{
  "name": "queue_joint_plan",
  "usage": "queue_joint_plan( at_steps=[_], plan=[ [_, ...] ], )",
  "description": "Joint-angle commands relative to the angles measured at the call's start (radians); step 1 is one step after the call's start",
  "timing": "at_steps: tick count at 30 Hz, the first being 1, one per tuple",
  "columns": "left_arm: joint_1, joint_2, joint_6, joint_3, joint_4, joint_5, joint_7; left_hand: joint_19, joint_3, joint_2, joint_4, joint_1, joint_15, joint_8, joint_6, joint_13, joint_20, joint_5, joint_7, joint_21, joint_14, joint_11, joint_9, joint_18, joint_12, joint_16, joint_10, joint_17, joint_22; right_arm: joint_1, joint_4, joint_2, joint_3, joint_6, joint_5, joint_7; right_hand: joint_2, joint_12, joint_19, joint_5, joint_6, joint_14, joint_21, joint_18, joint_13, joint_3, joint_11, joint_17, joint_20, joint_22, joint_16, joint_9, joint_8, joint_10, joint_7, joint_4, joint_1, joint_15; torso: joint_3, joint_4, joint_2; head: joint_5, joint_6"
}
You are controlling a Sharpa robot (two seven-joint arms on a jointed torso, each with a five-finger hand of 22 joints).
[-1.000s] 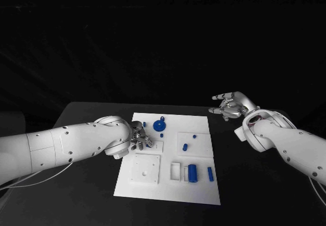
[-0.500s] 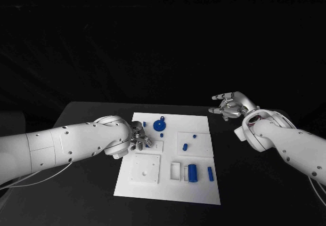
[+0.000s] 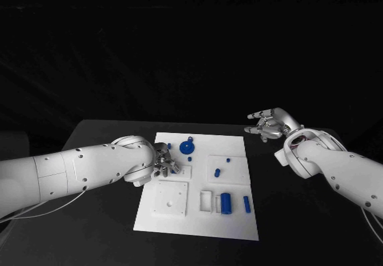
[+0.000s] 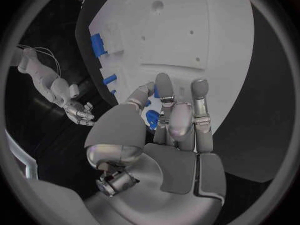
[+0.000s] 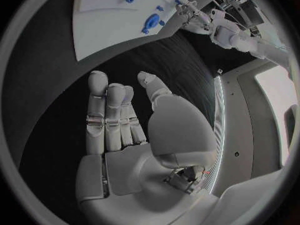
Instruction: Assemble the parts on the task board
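One black bench [image 3: 96,221] carries the white task board [image 3: 203,221] at its middle, long side running away from the robot. Two white arms flank it.

The left robot hand [image 3: 164,164] lies over the board's left edge, fingers pointing down at the surface. In the left wrist view its fingers [image 4: 199,110] are drawn close together around a small blue part [image 4: 152,119]; whether the part is actually gripped cannot be told.

The right robot hand [image 3: 267,124] is held above the bench, close to the board's far right corner, fingers apart and holding nothing; the right wrist view confirms an open palm [image 5: 134,155].

On the board: a round blue disc [image 3: 187,147] near the far edge, a blue cylinder [image 3: 226,204] in a recess near the near edge, a slim blue bar [image 3: 247,205] just beside it, a blue peg [image 3: 216,173] on the raised square block [image 3: 228,166], and a plain white square plate [image 3: 171,198] at near left.
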Motion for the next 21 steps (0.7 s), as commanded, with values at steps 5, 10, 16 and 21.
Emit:
queue_joint_plan(
  at_steps=[5,10,16,21],
  plan=[
    [-0.006,0.018,0.037,-0.004,-0.013,-0.006,-0.011,0.006,0.001,0.022,0.003,0.016,0.003,0.006,0.202,-0.002,0.002,-0.006,-0.108,-0.005,0.006,-0.012,0.191,-0.005,0.005,0.006,0.045,0.004,0.018,-0.005,-0.003,0.005,0.001,0.015,-0.006,0.006,-0.003,-0.001,0.025,0.008,0.005,-0.001,0.0,0.015,0.0,0.007,0.004,-0.001,-0.001,0.034,-0.005,0.001,-0.003,-0.002,0.001,-0.005,-0.015,-0.003,0.0015,-0.001,0.001,0.0,0.0],
    [-0.006,0.03,0.056,-0.004,-0.026,0.003,-0.016,0.005,0.001,0.023,0.002,0.016,0.003,0.006,0.201,-0.003,0.002,-0.006,-0.108,-0.006,0.005,-0.011,0.192,-0.004,0.006,0.006,0.045,0.003,0.018,-0.007,-0.006,0.007,0.001,0.019,-0.005,0.006,-0.002,-0.002,0.024,0.013,0.008,-0.001,-0.002,0.015,-0.001,0.009,0.004,-0.001,-0.002,0.034,-0.005,0.001,-0.003,-0.003,0.0,-0.008,-0.017,-0.003,0.0014,0.0002,0.001,-0.003,-0.003],
    [-0.006,0.041,0.07,-0.004,-0.041,0.014,-0.02,0.005,0.002,0.024,0.0,0.018,0.003,0.006,0.2,-0.004,0.002,-0.006,-0.107,-0.006,0.005,-0.011,0.193,-0.005,0.006,0.006,0.045,0.003,0.018,-0.01,-0.009,0.01,0.001,0.022,-0.005,0.006,-0.002,-0.001,0.024,0.017,0.007,-0.001,-0.002,0.015,-0.001,0.01,0.004,-0.001,-0.002,0.034,-0.005,0.001,-0.003,-0.003,0.001,-0.01,-0.019,-0.003,0.0013,0.0003,0.0,-0.003,-0.004],
    [-0.006,0.051,0.078,-0.003,-0.056,0.019,-0.02,0.005,0.003,0.026,-0.001,0.018,0.003,0.006,0.201,-0.004,0.002,-0.006,-0.108,-0.006,0.005,-0.011,0.195,-0.005,0.007,0.007,0.045,0.003,0.018,-0.014,-0.012,0.012,0.001,0.024,-0.004,0.006,-0.002,-0.002,0.024,0.021,0.009,-0.001,-0.004,0.015,-0.001,0.012,0.004,-0.001,-0.002,0.033,-0.005,0.001,-0.002,-0.003,0.0,-0.011,-0.02,-0.003,0.0005,0.0007,0.0,-0.003,-0.004]
  ],
)
